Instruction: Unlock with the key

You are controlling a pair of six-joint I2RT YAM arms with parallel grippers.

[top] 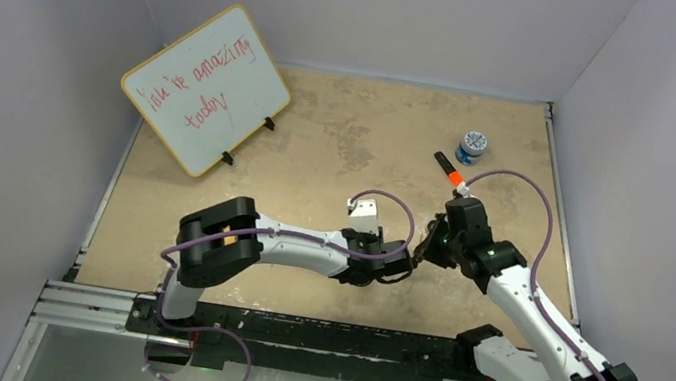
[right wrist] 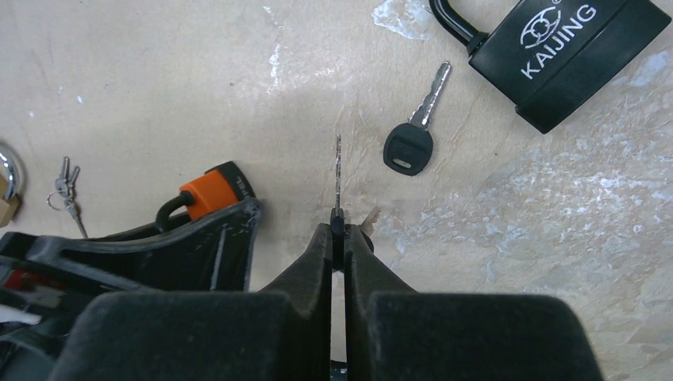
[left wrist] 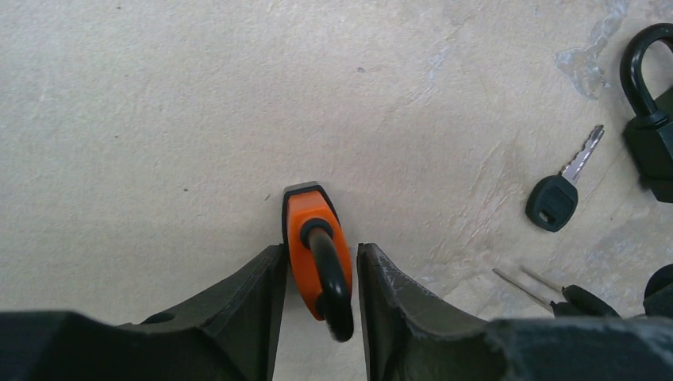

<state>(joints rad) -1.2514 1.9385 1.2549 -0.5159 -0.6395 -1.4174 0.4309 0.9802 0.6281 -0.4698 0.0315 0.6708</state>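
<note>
A small orange padlock [left wrist: 305,230] with a black shackle stands between the fingers of my left gripper [left wrist: 321,254], which is closing on it just above the table. The padlock also shows in the right wrist view [right wrist: 208,189]. My right gripper [right wrist: 339,226] is shut on a thin key [right wrist: 338,171], seen edge-on with its blade pointing forward, to the right of the padlock and apart from it. A second key hangs beside it. From above, the two grippers [top: 394,265] [top: 424,249] meet near the table's middle.
A black KAIJING padlock [right wrist: 567,55] and a loose black-headed key [right wrist: 413,139] lie ahead to the right. A small key ring [right wrist: 65,186] lies at the left. A whiteboard [top: 206,88] stands back left; a marker [top: 448,170] and a small jar [top: 471,147] are back right.
</note>
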